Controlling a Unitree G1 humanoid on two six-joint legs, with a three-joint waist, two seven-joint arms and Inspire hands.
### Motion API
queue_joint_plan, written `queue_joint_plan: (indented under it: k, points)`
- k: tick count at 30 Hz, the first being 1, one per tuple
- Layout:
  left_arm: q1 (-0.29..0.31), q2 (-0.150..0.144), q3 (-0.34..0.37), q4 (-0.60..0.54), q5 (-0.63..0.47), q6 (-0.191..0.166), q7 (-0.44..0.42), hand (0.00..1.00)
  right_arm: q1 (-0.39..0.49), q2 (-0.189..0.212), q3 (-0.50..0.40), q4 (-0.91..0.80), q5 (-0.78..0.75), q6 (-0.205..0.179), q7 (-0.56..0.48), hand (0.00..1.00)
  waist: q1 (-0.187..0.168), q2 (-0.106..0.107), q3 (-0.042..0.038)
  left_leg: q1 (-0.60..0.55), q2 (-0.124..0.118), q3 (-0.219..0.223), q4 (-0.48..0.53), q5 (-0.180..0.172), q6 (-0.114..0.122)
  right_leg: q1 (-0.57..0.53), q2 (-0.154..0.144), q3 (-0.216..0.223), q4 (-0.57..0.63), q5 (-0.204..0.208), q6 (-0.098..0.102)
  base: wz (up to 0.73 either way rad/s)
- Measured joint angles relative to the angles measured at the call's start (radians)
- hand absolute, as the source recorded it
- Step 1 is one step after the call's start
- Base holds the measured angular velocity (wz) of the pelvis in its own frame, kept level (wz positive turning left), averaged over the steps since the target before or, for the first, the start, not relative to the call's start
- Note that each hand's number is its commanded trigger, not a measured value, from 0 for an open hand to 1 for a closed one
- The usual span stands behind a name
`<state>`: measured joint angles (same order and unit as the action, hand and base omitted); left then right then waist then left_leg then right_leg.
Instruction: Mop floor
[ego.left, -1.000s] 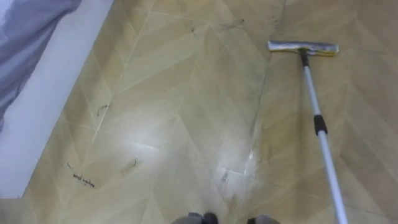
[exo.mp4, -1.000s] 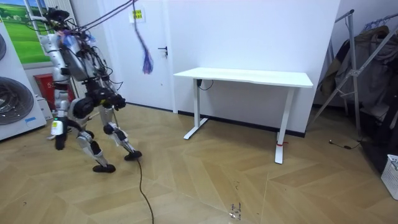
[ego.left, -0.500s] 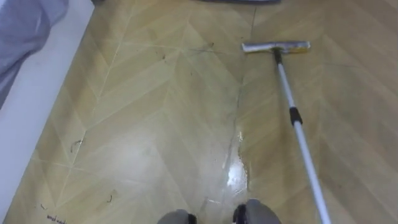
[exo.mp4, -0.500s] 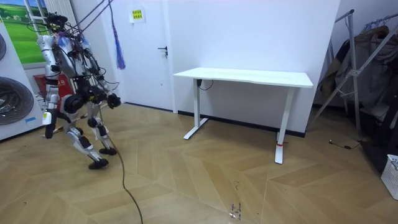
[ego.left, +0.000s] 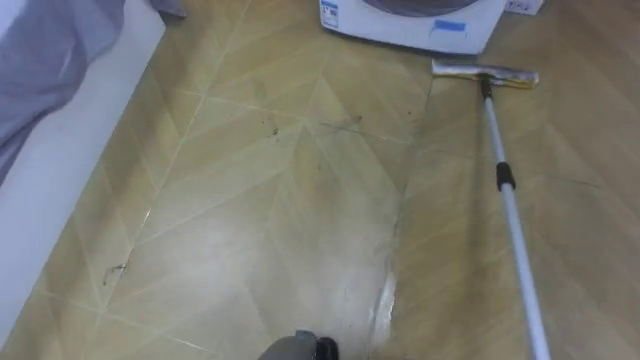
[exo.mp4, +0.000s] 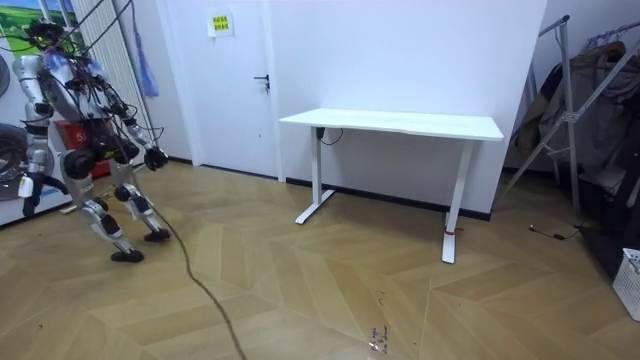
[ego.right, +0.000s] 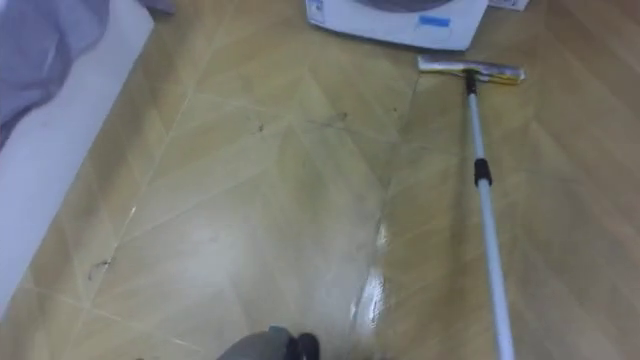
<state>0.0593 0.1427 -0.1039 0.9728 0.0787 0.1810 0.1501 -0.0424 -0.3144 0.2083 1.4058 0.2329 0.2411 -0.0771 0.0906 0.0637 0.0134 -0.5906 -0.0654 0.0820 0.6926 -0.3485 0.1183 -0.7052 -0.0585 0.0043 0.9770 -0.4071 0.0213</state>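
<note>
A mop lies out in front of me on the wooden floor. Its flat grey head (ego.left: 485, 72) with a yellow end rests just short of the washing machine (ego.left: 410, 22). The white pole (ego.left: 512, 225) has a black collar and slants back to the lower right, leaving the eye views at the bottom edge. In the room view I stand bent forward at the room view's left. One hand (exo.mp4: 155, 158) hangs by my hip, and the other forearm (exo.mp4: 28, 182) hangs low on the washer side. Both are too small to read.
A white surface (ego.left: 60, 170) with grey cloth (ego.left: 50, 40) over it runs along the left edge. A wet shiny streak (ego.left: 385, 295) and dark scuffs (ego.left: 340, 123) mark the floor. Across the room stand a white desk (exo.mp4: 392, 124), a door (exo.mp4: 235, 80) and a drying rack (exo.mp4: 580, 110).
I have walked forward, toward the room view's left. The washing machine has come into view ahead, floor marks have slid down the picture, and the mop head has travelled ahead of me.
</note>
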Motion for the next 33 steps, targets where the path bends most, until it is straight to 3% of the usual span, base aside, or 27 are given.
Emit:
queue_joint_plan:
  k: [1, 2, 3, 4, 5, 7, 11, 14, 18, 20, 23, 28, 33]
  points:
    - [0.003, 0.002, 0.001, 0.012, 0.000, 0.000, 0.000, 0.00, 0.037, 0.020, 0.002, 0.000, -0.001, 0.001, 0.000, 1.00, -0.003, 0.003, -0.0010, 0.035, 0.001, 0.000, -0.033, -0.004, -0.008, -0.015, -0.017, -0.005, -0.139, 0.034, -0.013, -0.10]
    - [0.008, 0.004, 0.004, 0.034, 0.001, 0.002, 0.000, 0.00, 0.071, 0.041, 0.001, 0.000, -0.005, 0.000, 0.003, 1.00, -0.014, 0.001, -0.0015, 0.075, 0.002, 0.003, -0.056, -0.013, -0.023, -0.007, -0.027, -0.011, -0.269, 0.139, -0.012, -0.11]
    - [0.011, 0.002, 0.005, 0.041, 0.001, 0.007, 0.002, 0.00, 0.089, 0.050, 0.000, 0.000, -0.010, 0.000, 0.006, 1.00, -0.022, -0.006, 0.0022, 0.096, 0.005, 0.003, -0.064, -0.020, -0.032, -0.002, -0.030, -0.020, -0.284, 0.194, -0.020, -0.18]
    - [0.029, -0.005, 0.005, 0.049, 0.003, 0.015, 0.001, 0.00, 0.109, 0.063, -0.002, 0.000, -0.030, 0.000, 0.012, 1.00, -0.028, -0.001, -0.0040, 0.135, 0.022, -0.002, -0.084, -0.029, -0.049, 0.033, -0.018, -0.039, -0.314, 0.195, -0.034, -0.37]
    - [0.042, -0.010, 0.014, 0.061, 0.002, 0.017, -0.001, 0.00, 0.111, 0.069, -0.006, 0.001, -0.052, 0.001, 0.021, 1.00, -0.028, 0.000, -0.0043, 0.175, 0.034, -0.004, -0.103, -0.033, -0.060, 0.070, 0.009, -0.038, -0.338, 0.191, -0.048, -0.43]
    - [0.044, -0.011, 0.018, 0.074, -0.002, 0.022, -0.001, 0.00, 0.110, 0.078, -0.005, -0.001, -0.082, 0.008, 0.038, 1.00, -0.038, -0.005, -0.0025, 0.222, 0.056, -0.006, -0.111, -0.037, -0.074, 0.121, 0.033, -0.039, -0.354, 0.180, -0.066, -0.23]
    - [0.043, -0.013, 0.023, 0.064, -0.011, 0.023, -0.001, 0.00, 0.095, 0.082, -0.003, -0.005, -0.122, 0.023, 0.070, 1.00, -0.058, -0.046, 0.0007, 0.313, 0.075, -0.015, -0.110, -0.029, -0.090, 0.217, 0.045, -0.056, -0.349, 0.128, -0.094, 0.06]
    - [0.045, -0.011, 0.023, 0.082, -0.007, 0.019, 0.001, 0.00, 0.071, 0.081, -0.002, 0.001, -0.182, 0.023, 0.078, 1.00, -0.061, -0.057, 0.0047, 0.385, 0.090, -0.031, -0.124, -0.024, -0.097, 0.307, 0.069, -0.056, -0.377, 0.111, -0.110, 0.06]
    - [0.070, -0.010, 0.024, 0.079, -0.003, 0.023, 0.008, 0.00, 0.048, 0.080, -0.002, -0.009, -0.209, 0.022, 0.084, 1.00, -0.064, -0.067, -0.0030, 0.467, 0.092, -0.039, -0.207, 0.007, -0.140, 0.383, 0.081, -0.043, -0.438, 0.127, -0.106, -0.01]
    - [0.081, -0.012, 0.024, 0.079, -0.006, 0.025, 0.022, 0.00, 0.043, 0.083, 0.004, -0.013, -0.209, 0.022, 0.093, 1.00, -0.059, -0.071, -0.0058, 0.544, 0.094, -0.039, -0.323, 0.038, -0.143, 0.425, 0.094, -0.037, -0.501, 0.156, -0.103, -0.10]
    - [0.091, -0.012, 0.038, 0.078, -0.003, 0.037, 0.022, 0.00, 0.061, 0.084, 0.001, -0.016, -0.211, 0.022, 0.113, 1.00, -0.062, -0.071, -0.0089, 0.618, 0.107, -0.039, -0.412, 0.054, -0.143, 0.487, 0.113, -0.045, -0.565, 0.180, -0.100, -0.04]
    - [0.102, -0.012, 0.103, 0.077, -0.007, 0.042, 0.016, 0.00, 0.099, 0.090, -0.011, -0.041, -0.250, 0.022, 0.133, 1.00, -0.062, -0.074, -0.0106, 0.711, 0.110, -0.038, -0.470, 0.055, -0.144, 0.558, 0.121, -0.048, -0.598, 0.185, -0.092, -0.09]
    - [0.107, -0.011, 0.168, 0.077, -0.004, 0.053, 0.016, 0.00, 0.132, 0.126, -0.047, -0.047, -0.286, 0.030, 0.163, 1.00, -0.068, -0.076, -0.0153, 0.767, 0.111, -0.029, -0.494, 0.055, -0.144, 0.605, 0.124, -0.044, -0.617, 0.188, -0.083, -0.03]
